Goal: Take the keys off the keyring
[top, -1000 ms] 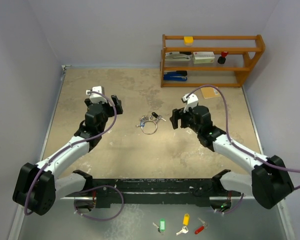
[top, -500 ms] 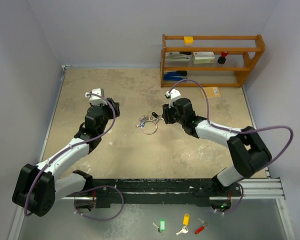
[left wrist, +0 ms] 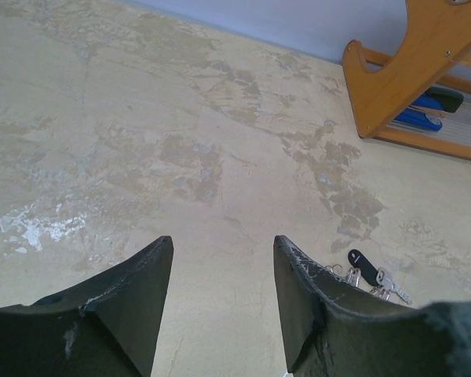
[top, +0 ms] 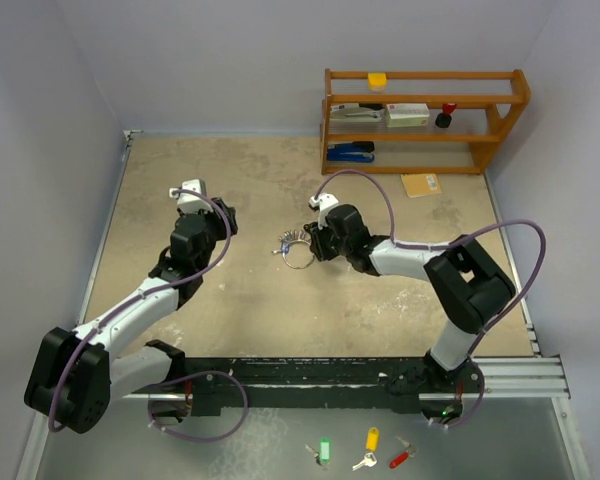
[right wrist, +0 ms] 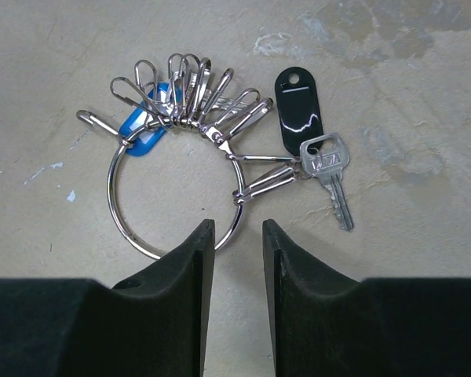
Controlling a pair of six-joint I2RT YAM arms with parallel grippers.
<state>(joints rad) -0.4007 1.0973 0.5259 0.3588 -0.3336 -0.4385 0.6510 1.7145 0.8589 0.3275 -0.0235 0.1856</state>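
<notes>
- The left gripper (left wrist: 223, 243) hangs well left of the keyring, its jaws half open and empty. Its own camera catches the black head (left wrist: 363, 265) and the silver key (left wrist: 388, 281).
- The keyring (right wrist: 111, 188) lies flat between the grippers, with clips (right wrist: 184, 86) fanned along its far side. From above we cannot tell the clips apart.
- The keys: the silver key's blade points back toward the right gripper, and the black head lies alongside it. The blue head (right wrist: 141, 133) is half buried under clips.
- The right gripper (right wrist: 238, 228) is open only a narrow gap and holds nothing. Its tips are at the ring's near-right arc; we cannot tell whether they touch.
</notes>
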